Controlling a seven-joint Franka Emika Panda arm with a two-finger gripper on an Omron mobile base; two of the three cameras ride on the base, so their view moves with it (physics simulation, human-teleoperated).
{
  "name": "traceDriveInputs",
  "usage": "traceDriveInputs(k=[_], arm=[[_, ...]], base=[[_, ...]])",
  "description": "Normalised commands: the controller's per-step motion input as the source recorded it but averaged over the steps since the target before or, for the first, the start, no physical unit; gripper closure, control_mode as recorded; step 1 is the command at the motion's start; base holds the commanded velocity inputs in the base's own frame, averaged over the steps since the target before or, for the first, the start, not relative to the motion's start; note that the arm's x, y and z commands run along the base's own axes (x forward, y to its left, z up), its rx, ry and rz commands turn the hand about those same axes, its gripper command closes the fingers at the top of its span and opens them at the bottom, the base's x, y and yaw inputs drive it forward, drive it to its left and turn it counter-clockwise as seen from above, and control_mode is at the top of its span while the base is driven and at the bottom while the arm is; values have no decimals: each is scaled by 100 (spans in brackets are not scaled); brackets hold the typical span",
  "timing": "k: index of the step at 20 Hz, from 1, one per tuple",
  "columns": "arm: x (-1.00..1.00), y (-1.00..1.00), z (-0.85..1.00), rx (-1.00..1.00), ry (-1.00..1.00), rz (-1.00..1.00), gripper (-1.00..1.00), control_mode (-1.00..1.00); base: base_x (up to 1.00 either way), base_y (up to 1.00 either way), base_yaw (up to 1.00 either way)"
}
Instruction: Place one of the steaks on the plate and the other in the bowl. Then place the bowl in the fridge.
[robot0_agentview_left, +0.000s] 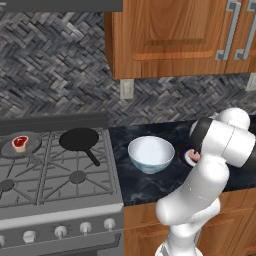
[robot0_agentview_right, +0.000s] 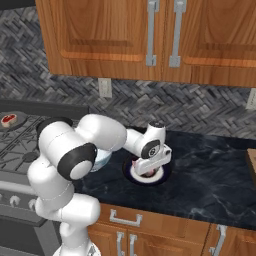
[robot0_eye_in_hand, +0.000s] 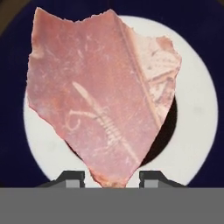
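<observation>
Pincer (robot0_eye_in_hand: 111, 176) is hanging directly over the plate (robot0_eye_in_hand: 194, 109), its two dark tips flanking the narrow end of a steak (robot0_eye_in_hand: 98, 94). Tips are standing slightly apart beside the meat; whether they are pinching it or letting go I cannot tell. The plate's dark centre is showing past the steak's lower right edge.

Risks, as I am judging them: the slab is reaching past the white ring over the plate's blue border at the upper left, so a release now could leave it tilted or partly off the dish. Meat sticking to a tip could drag out on the lift.

Room: the plate is sitting on the dark counter (robot0_agentview_right: 210, 170), open stone to its right, cabinets well overhead. The bowl (robot0_agentview_left: 151, 153) is standing close by on the stove side, so a sideways swing that way is needing care. Second steak (robot0_agentview_left: 20, 142) is lying in a grey pan (robot0_agentview_left: 31, 147) on the far burner, well apart.
</observation>
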Motion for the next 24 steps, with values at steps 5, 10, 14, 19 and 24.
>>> traceDriveInputs(k=[5, 10, 14, 19, 24], arm=[[10, -5, 0, 0, 0, 4, -100, -100], [-14, 1, 8, 0, -1, 0, -100, -100], [-62, 39, 69, 0, -11, -13, -100, -100], [-46, 82, 85, 1, 0, -21, -100, -100], [-40, 75, 73, -9, 2, -20, -100, -100]], base=[[0, 0, 0], [0, 0, 0], [0, 0, 0], [0, 0, 0], [0, 0, 0]])
